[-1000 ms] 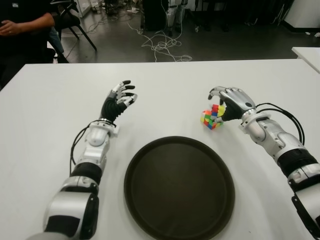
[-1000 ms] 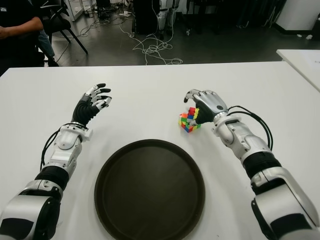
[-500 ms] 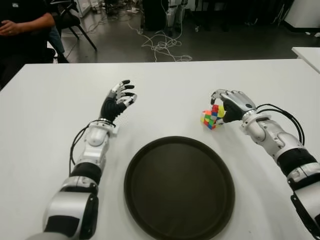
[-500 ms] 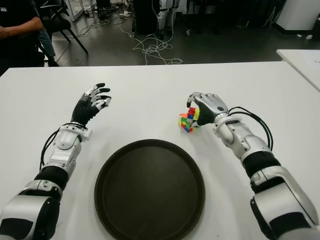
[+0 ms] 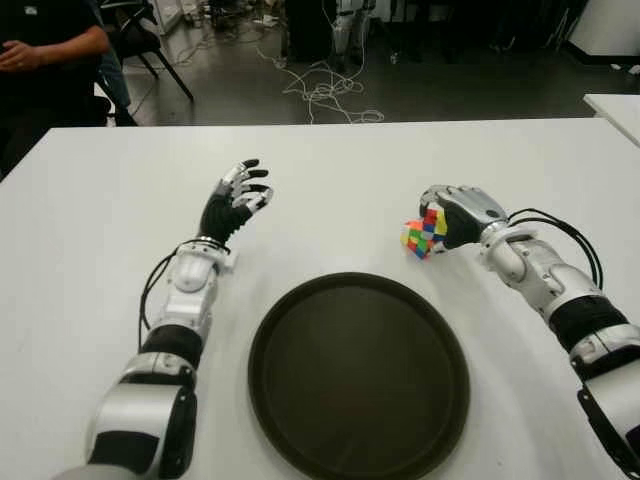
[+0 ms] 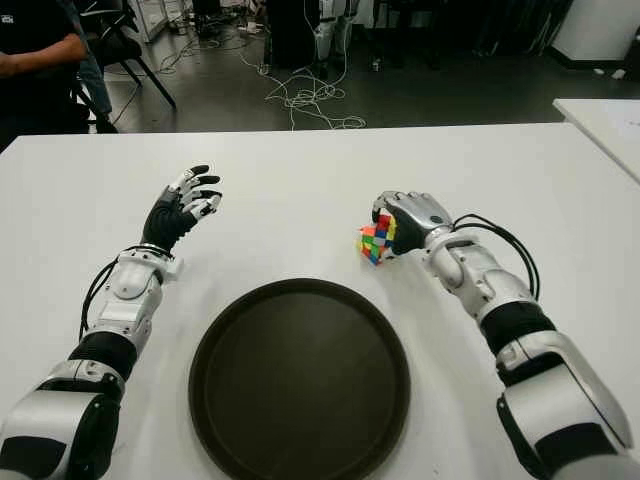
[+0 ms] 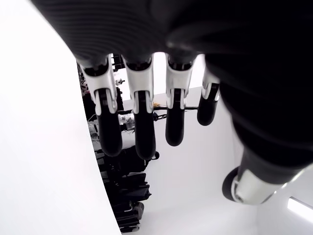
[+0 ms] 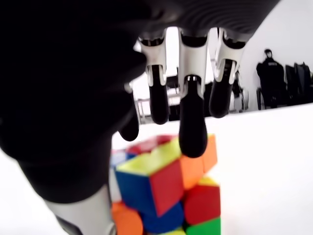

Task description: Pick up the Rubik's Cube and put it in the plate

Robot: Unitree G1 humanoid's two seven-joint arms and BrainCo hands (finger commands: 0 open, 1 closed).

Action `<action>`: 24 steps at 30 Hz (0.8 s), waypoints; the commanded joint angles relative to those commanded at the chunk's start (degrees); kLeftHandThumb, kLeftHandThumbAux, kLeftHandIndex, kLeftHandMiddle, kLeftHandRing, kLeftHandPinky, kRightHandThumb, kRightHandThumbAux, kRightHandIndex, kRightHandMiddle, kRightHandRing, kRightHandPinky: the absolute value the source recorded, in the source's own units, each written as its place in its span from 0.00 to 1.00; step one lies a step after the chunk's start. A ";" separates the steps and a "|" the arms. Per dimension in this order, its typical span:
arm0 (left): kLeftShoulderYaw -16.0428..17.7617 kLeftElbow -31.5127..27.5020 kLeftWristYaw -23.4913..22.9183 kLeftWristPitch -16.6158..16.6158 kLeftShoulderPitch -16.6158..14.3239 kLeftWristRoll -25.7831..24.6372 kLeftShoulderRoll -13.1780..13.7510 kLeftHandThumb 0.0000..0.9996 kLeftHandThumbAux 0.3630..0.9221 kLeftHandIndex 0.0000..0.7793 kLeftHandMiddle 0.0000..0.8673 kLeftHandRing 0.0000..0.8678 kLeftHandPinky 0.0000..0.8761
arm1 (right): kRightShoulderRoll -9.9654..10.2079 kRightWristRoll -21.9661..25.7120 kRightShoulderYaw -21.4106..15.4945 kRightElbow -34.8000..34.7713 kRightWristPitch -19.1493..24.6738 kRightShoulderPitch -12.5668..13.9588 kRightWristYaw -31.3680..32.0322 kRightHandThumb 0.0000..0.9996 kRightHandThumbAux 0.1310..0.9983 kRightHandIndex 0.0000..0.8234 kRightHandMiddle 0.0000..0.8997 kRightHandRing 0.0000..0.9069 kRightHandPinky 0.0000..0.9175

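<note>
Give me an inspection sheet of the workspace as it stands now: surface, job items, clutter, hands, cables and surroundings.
Surface: white table, bare apart from the job's things and the arms.
Job's things: Rubik's Cube beyond the plate's far right rim, tilted, layers twisted out of line; dark round plate at the near middle, nothing in it.
Clutter: nothing seen.
Hands: right hand closed around the cube; left hand left of the plate, fingers spread, holding nothing.
Cables: black cables looped along the right forearm; white cables on the floor beyond the table.
Surroundings: seated person at far left; second white table at right.
</note>
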 joint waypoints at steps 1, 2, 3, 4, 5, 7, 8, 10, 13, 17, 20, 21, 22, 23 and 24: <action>0.05 0.03 -0.07 0.04 -0.02 -0.08 -0.02 0.16 0.53 0.22 0.28 0.32 0.38 | 0.16 0.01 0.05 0.18 0.19 -0.05 0.22 0.00 0.89 0.52 0.69 0.71 0.57; 0.10 0.05 -0.13 0.09 -0.03 -0.14 -0.04 0.15 0.53 0.22 0.28 0.32 0.38 | 0.23 0.06 0.04 0.29 0.26 -0.08 0.44 0.00 0.89 0.51 0.69 0.70 0.56; 0.13 0.08 -0.18 0.12 -0.04 -0.18 -0.05 0.15 0.53 0.22 0.27 0.32 0.38 | 0.28 0.10 0.04 0.37 0.31 -0.09 0.60 0.00 0.89 0.51 0.68 0.70 0.56; 0.16 0.09 -0.21 0.14 -0.04 -0.20 -0.06 0.15 0.53 0.22 0.27 0.32 0.38 | 0.30 0.12 0.02 0.40 0.35 -0.09 0.70 0.00 0.89 0.51 0.68 0.70 0.56; 0.16 0.11 -0.24 0.21 -0.05 -0.18 -0.05 0.15 0.53 0.22 0.27 0.32 0.38 | 0.34 0.22 -0.02 0.45 0.28 -0.10 0.81 0.00 0.89 0.51 0.67 0.70 0.56; 0.11 0.13 -0.17 0.23 -0.08 0.01 0.01 0.15 0.51 0.22 0.27 0.32 0.39 | 0.51 0.45 -0.20 0.55 -0.06 -0.02 0.46 0.00 0.89 0.49 0.65 0.68 0.53; 0.09 0.16 -0.12 0.23 -0.12 0.10 0.06 0.14 0.51 0.22 0.27 0.32 0.39 | 0.61 0.56 -0.31 0.62 -0.27 0.00 0.14 0.00 0.89 0.49 0.64 0.67 0.52; 0.08 0.19 -0.07 0.21 -0.16 0.18 0.11 0.14 0.50 0.22 0.27 0.32 0.39 | 0.69 0.63 -0.41 0.69 -0.46 -0.01 -0.18 0.00 0.89 0.45 0.57 0.60 0.44; -0.13 0.25 0.29 0.09 -0.18 0.63 0.25 0.13 0.50 0.22 0.27 0.32 0.39 | 0.21 0.60 -0.82 0.31 -1.91 0.31 -2.35 0.00 0.83 0.34 0.38 0.38 0.23; -0.31 0.38 0.78 -0.03 -0.25 1.13 0.32 0.12 0.51 0.22 0.27 0.31 0.39 | -0.26 0.21 -0.97 -0.13 -3.06 0.40 -4.47 0.00 0.76 0.26 0.26 0.24 0.12; -0.37 0.64 1.05 -0.32 -0.32 1.41 0.36 0.12 0.52 0.22 0.27 0.31 0.38 | -0.42 -0.22 -0.90 0.34 -4.14 0.24 -6.82 0.00 0.73 0.23 0.21 0.19 0.10; -0.38 0.66 1.10 -0.38 -0.32 1.45 0.37 0.12 0.51 0.22 0.27 0.31 0.38 | -0.45 -0.26 -0.87 0.54 -4.34 0.17 -7.26 0.00 0.72 0.22 0.20 0.18 0.10; -0.39 0.66 1.10 -0.41 -0.30 1.46 0.36 0.13 0.51 0.22 0.27 0.32 0.39 | -0.51 -0.29 -0.83 0.95 -4.56 0.02 -7.69 0.00 0.72 0.21 0.19 0.17 0.10; -0.41 0.65 1.10 -0.43 -0.29 1.46 0.36 0.13 0.51 0.21 0.27 0.32 0.39 | -0.55 -0.31 -0.79 1.28 -4.73 -0.10 -8.02 0.00 0.72 0.21 0.19 0.16 0.10; -0.43 0.66 1.08 -0.45 -0.29 1.45 0.37 0.13 0.51 0.21 0.27 0.32 0.39 | -0.52 -0.38 -0.70 1.80 -4.89 -0.24 -8.49 0.00 0.71 0.20 0.18 0.16 0.10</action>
